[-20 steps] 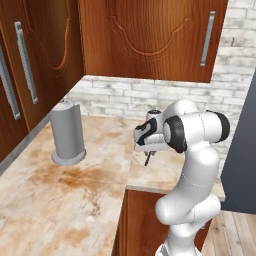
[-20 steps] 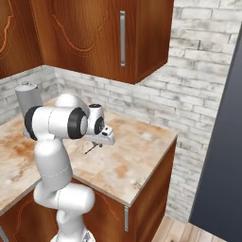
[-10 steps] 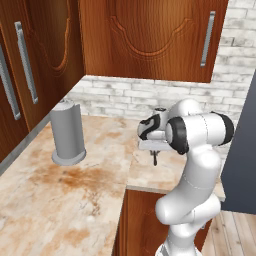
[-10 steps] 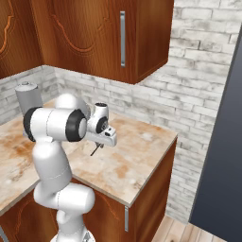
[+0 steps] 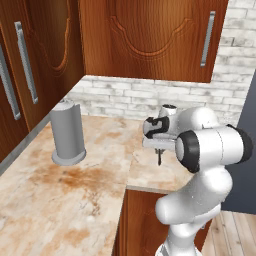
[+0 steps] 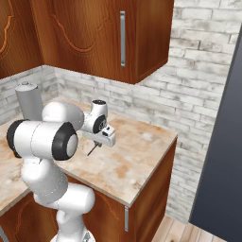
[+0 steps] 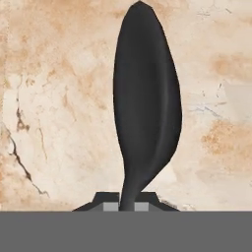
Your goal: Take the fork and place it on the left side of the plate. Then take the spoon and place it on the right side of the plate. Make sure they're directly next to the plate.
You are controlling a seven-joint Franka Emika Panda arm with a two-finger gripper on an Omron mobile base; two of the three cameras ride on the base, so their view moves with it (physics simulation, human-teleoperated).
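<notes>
The gripper (image 7: 127, 205) has its jaws clamped on the handle of the spoon (image 7: 146, 106), whose dark oval bowl hangs out in front of the fingertips, above the mottled marble counter (image 7: 44, 88). From the left base view the spoon (image 5: 159, 157) pokes down as a thin dark sliver under the hand, above the near right stretch of counter (image 5: 65, 200), well apart from the grey canister (image 5: 67, 132) standing far over to the left. From the other side the spoon (image 6: 93, 149) slants down below the hand (image 6: 101, 132). It looks light, stiff and slick metal, so a hold that low on the slim handle could let it swivel or slip; I'd judge a grip nearer the middle of the handle would be steadier.
</notes>
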